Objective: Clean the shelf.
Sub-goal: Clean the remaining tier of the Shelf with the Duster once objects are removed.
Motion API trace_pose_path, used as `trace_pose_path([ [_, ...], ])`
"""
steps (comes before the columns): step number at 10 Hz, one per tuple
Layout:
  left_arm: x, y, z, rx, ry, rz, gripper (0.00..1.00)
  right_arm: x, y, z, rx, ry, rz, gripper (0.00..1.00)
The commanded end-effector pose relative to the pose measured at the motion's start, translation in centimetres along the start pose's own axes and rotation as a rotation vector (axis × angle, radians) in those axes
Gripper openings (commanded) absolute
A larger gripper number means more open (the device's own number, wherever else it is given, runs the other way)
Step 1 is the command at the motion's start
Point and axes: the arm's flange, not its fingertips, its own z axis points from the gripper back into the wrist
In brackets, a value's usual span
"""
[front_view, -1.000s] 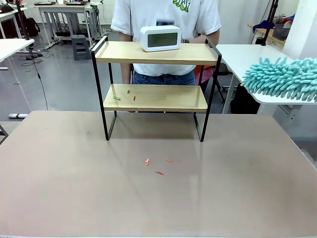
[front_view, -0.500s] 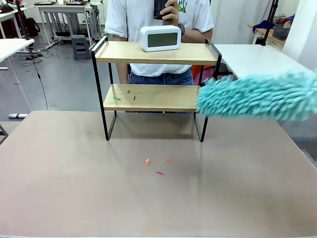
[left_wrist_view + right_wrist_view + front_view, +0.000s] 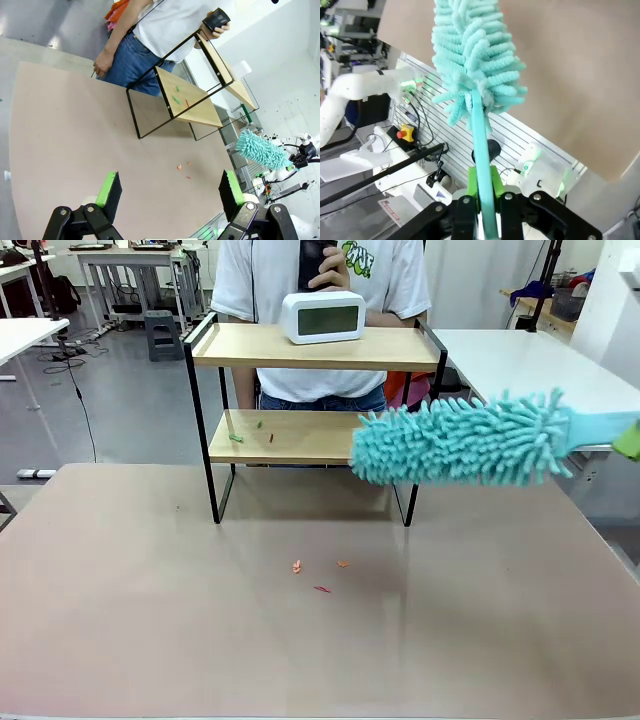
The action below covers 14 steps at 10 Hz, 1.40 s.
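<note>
At our left, the left fingers [image 3: 111, 189] stand wide apart with nothing between them, above the near part of the tabletop [image 3: 75, 140]. Toward the far edge, about midway across, we see the shelf [image 3: 250, 345], its four black legs on the tabletop. On the left part of its lower board [image 3: 320, 445] lie a few small bits [image 3: 236, 438], green and red. About the middle of the top board sits a white clock [image 3: 323, 317], upright, with its display facing us. Behind the shelf stands a person [image 3: 390, 280] in a white shirt and jeans. One hand [image 3: 328, 272] is raised at the chest and holds a dark thing we cannot make out. On the tabletop in front of the shelf, well apart from its legs, lie three small reddish scraps [image 3: 297, 566]. To the right, a teal duster [image 3: 460, 440] hangs roughly level in the air. In the front view its fluffy head covers the right end of the lower board and part of the front right leg. We cannot tell whether it touches the board. Its handle [image 3: 600, 428] runs off toward the right edge. The right fingers [image 3: 494, 186] are clamped on that handle, a green pad on either side, and the head points away from the wrist.
</note>
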Motion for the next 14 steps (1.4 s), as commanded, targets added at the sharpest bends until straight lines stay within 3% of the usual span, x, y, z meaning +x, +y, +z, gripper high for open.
trace_pose_path([
  [1,0.0,-0.1,-0.2,-0.014,-0.019,-0.021,1.00,3.3,1.7,-1.9,-0.019,-0.100,0.062,0.12],
  [5,0.0,-0.1,-0.2,-0.014,-0.019,-0.021,1.00,13.5,3.0,-7.0,-0.108,-0.094,0.018,0.12],
  [7,0.0,-0.1,-0.2,-0.014,-0.019,-0.021,1.00,18.0,3.9,-9.4,-0.148,-0.265,-0.051,0.12],
  [8,0.0,-0.1,-0.2,-0.014,-0.019,-0.021,1.00,19.7,4.1,-11.1,-0.150,-0.292,-0.089,0.12],
  [10,0.0,-0.1,-0.2,-0.014,-0.019,-0.021,1.00,21.2,3.7,-14.3,-0.155,-0.198,-0.124,0.12],
  [11,0.0,-0.1,-0.2,-0.014,-0.019,-0.021,1.00,19.7,3.4,-11.6,-0.145,-0.263,-0.070,0.12],
  [12,0.0,-0.1,-0.2,-0.014,-0.019,-0.021,1.00,19.7,3.4,-11.6,-0.145,-0.263,-0.070,0.12],
  [13,0.0,-0.1,-0.2,-0.014,-0.019,-0.021,1.00,20.7,3.2,-13.9,-0.143,-0.234,-0.094,0.12],
  [14,0.0,-0.1,-0.2,-0.014,-0.019,-0.021,1.00,21.3,2.9,-15.3,-0.217,-0.253,-0.127,0.12],
])
